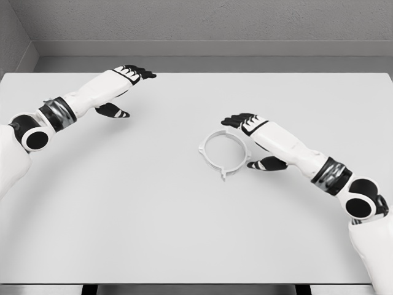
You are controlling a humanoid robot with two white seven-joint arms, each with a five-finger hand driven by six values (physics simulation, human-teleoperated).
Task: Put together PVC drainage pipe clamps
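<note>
Now the right hand (245, 123), fingers relaxed and empty, hovers at two o'clock of the white plastic ring clamp (225, 152) lying mid-surface (153, 209); best pinch its rim squarely. Left hand (132, 77) rests open, far off.

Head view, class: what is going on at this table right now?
A white humanoid robot reaches both arms over a plain white table. One white ring-shaped pipe clamp lies flat on it, right of the middle. The right hand is at the clamp's right edge, fingers spread over the rim and thumb below, but it has not lifted it. The left hand hovers open at the far left, away from the clamp and holding nothing.
</note>
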